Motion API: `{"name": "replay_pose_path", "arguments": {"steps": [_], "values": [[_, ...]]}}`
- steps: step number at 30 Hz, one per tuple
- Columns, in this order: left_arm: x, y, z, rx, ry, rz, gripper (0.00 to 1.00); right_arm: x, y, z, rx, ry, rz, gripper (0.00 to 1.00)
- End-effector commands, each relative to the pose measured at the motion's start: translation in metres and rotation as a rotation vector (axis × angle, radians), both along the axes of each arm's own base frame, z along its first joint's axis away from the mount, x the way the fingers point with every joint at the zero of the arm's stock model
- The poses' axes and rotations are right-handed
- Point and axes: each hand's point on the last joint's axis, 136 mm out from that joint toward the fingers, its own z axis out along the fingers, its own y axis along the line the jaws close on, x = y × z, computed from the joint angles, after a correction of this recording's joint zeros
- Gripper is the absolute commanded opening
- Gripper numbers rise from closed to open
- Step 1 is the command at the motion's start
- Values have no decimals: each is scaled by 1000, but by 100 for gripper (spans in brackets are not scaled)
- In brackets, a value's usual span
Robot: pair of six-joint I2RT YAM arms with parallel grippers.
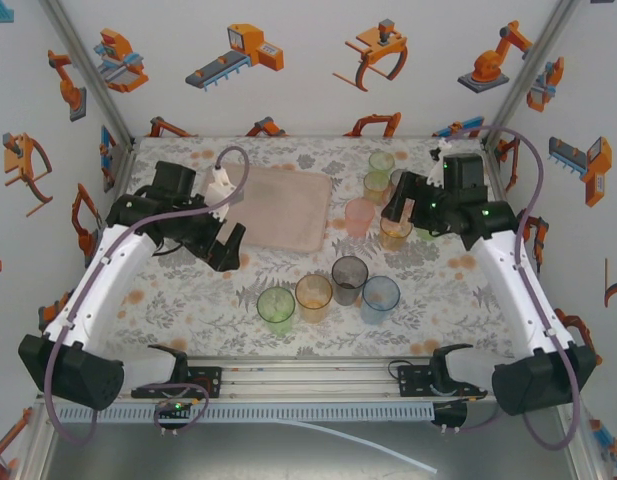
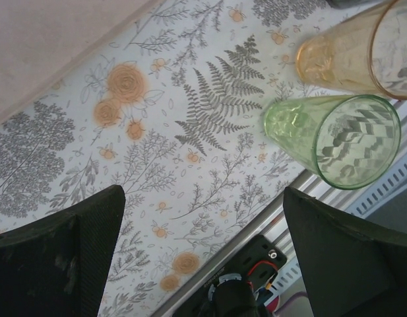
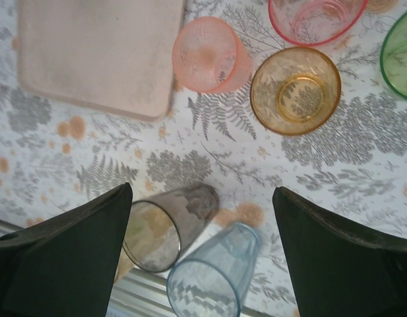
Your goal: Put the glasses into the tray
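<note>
Floral cloth in grey and orange covers the table, and cartoon robot arms are printed on the white walls around it. Judged from how things lie, the task is at its very start. The tray sits a little toward 11 o'clock from the table's middle. Its pale pink floor is bare, with 0 of the glasses in it.

Every glass stands upright on the cloth outside the tray. Seen from the tray:
- At 2 o'clock, near the far edge, stand a pale green glass and a yellow-green glass.
- At 3 o'clock a salmon pink glass stands just beside the tray's right rim, apart from it, with an amber glass next to it.
- At 5 o'clock, toward the near edge, stand a smoky grey glass, a blue glass, an orange glass and a green glass.

The right wrist view adds a pink-rimmed glass at its 1 o'clock edge and another green rim at 2 o'clock. That makes about 10 to move, each yet to be picked up and set down.

The right gripper hangs over the group at the tray's 3 o'clock. Its jaws are spread and nothing is pinched between them. The left gripper hovers at the tray's 7 o'clock corner, jaws spread wide and empty. In its wrist view the green and orange glasses lie ahead at 2 o'clock.
</note>
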Motion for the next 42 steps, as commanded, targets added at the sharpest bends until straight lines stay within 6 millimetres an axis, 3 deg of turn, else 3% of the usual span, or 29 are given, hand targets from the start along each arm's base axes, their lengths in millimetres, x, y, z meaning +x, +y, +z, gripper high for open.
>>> {"name": "replay_pose_path", "arguments": {"steps": [1,7,14,18,24,35,42], "values": [[-13,-10,-5,35,34,-57,97,-25,-21,-10,-204,85,-52,78],[-32,-37,-14,105,52,-162,97,-26,-5,3,-212,118,-44,69],[-41,-55,-27,93,63,-139,97,-31,3,12,-189,73,-72,69],[-43,-60,-36,67,60,-140,99,-29,-1,8,-208,73,-85,69],[-40,-66,-49,113,40,-161,93,-26,-13,2,-253,43,-140,70],[-46,-81,-62,200,-21,-245,90,-29,-20,8,-196,-25,-207,70],[-48,-85,-72,211,-33,-251,77,-33,-26,5,-193,-26,-238,69]]}}
